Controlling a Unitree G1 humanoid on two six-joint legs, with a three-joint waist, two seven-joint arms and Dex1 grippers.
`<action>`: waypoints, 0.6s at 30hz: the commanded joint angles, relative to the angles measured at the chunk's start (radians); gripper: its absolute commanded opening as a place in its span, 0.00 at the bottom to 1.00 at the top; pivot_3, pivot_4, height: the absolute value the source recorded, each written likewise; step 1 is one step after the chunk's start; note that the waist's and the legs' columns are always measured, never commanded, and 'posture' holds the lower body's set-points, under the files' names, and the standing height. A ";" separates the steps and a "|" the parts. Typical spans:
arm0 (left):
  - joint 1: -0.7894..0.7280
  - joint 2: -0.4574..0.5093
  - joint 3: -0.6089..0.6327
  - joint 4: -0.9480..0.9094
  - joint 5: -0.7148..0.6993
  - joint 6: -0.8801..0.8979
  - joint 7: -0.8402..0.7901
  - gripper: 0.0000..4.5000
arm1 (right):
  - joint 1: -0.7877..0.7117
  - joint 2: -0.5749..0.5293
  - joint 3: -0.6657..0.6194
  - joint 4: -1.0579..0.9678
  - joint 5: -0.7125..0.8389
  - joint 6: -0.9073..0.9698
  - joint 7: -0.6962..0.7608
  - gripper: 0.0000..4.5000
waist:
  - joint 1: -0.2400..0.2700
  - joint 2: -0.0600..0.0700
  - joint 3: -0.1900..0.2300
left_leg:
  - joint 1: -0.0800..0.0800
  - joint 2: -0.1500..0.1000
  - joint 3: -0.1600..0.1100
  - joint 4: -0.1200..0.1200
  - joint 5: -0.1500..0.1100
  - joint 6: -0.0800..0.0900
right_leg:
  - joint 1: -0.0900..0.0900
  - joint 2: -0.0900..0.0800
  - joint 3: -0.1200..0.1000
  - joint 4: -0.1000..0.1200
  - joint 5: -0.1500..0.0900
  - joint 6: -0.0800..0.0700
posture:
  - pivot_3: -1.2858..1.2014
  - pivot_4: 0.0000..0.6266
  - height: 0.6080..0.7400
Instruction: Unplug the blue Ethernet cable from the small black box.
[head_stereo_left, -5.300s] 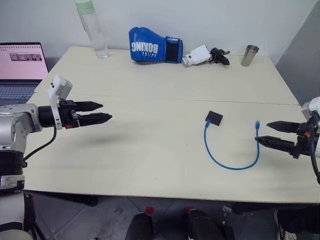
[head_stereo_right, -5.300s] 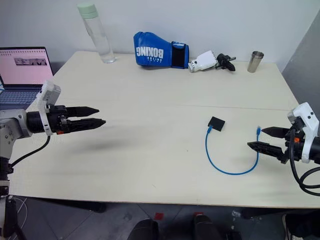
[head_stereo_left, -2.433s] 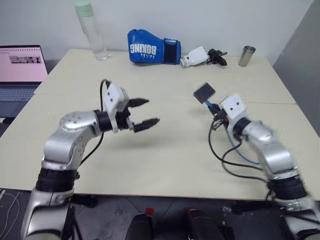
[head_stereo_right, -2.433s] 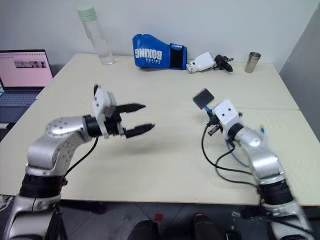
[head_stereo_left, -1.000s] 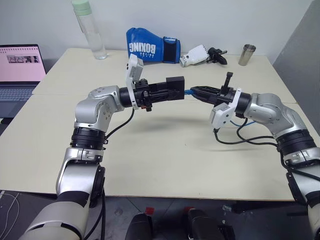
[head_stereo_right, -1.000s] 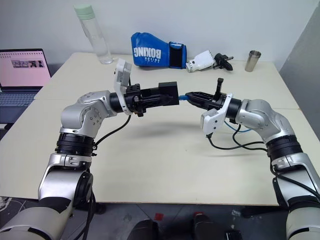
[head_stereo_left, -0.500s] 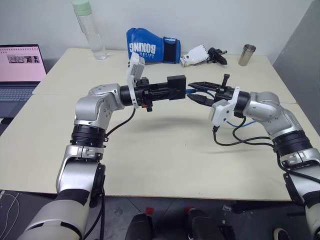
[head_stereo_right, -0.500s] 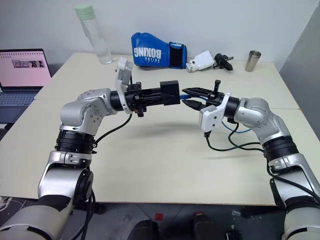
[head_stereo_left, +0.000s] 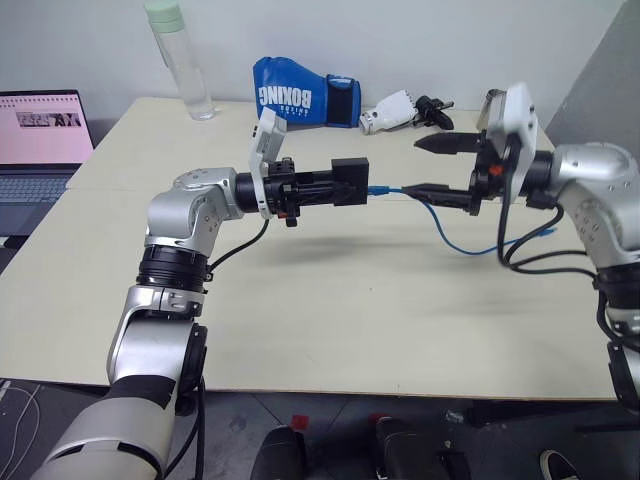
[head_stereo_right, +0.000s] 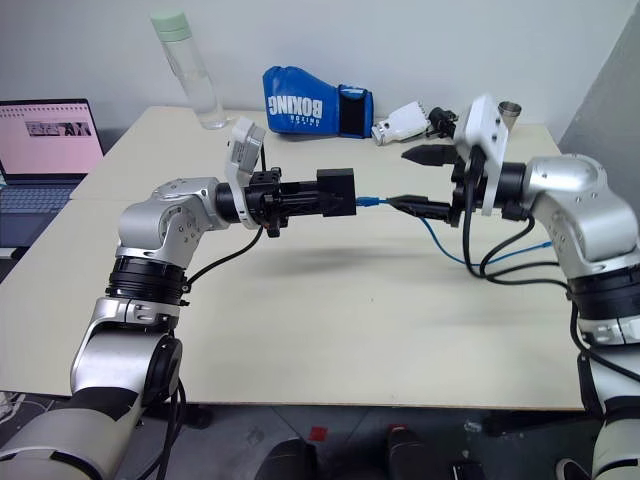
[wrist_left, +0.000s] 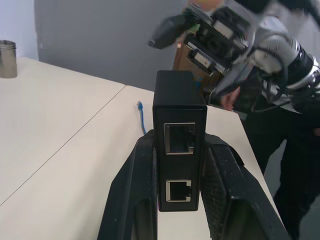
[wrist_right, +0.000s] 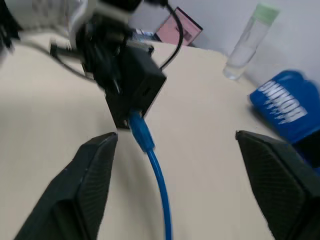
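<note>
Mid-frame, the left claw (head_stereo_left: 340, 187) clamps the small black box (head_stereo_left: 350, 181) above the table (head_stereo_left: 300, 300), presenting its port sideways. Opposite, the right claw (head_stereo_left: 440, 166) gapes wide, while the blue Ethernet cable (head_stereo_left: 455, 235) remains plugged in.

A pale table (head_stereo_left: 300, 300) carries the items. Along its far edge, beyond both grippers: clear bottle (head_stereo_left: 180, 60), blue boxing glove (head_stereo_left: 305, 92), white-and-black device (head_stereo_left: 405, 110), metal cup (head_stereo_right: 513, 110). A laptop (head_stereo_left: 40, 140) sits off past the left arm.

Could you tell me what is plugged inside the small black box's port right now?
The blue Ethernet cable still enters the small black box, held by the left gripper. Its plug tip is hidden inside the port.
</note>
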 joint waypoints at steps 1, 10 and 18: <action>-0.042 0.009 0.008 -0.004 -0.003 -0.017 -0.027 0.17 | -0.043 0.025 -0.043 -0.022 0.111 0.251 0.023 0.98 | 0.001 0.000 0.000 | 0.000 0.000 0.000 0.000 0.000 0.000 | 0.000 0.000 0.000 0.000 0.000 0.000 | 0.52 0.24 1.00; -0.064 0.007 0.008 -0.011 -0.011 -0.001 -0.050 0.17 | -0.086 0.145 -0.035 0.062 0.049 0.312 0.052 0.98 | 0.000 0.000 0.000 | -0.002 -0.001 0.000 0.000 0.000 0.000 | -0.001 0.000 0.000 0.000 0.000 0.000 | 0.52 0.24 1.00; -0.065 0.008 0.014 -0.020 -0.015 0.007 -0.052 0.17 | -0.103 0.182 -0.046 0.120 -0.001 0.309 0.087 0.98 | 0.000 0.000 0.000 | -0.002 0.000 0.000 0.000 0.000 0.000 | -0.002 0.000 0.000 0.000 0.000 0.000 | 0.52 0.24 1.00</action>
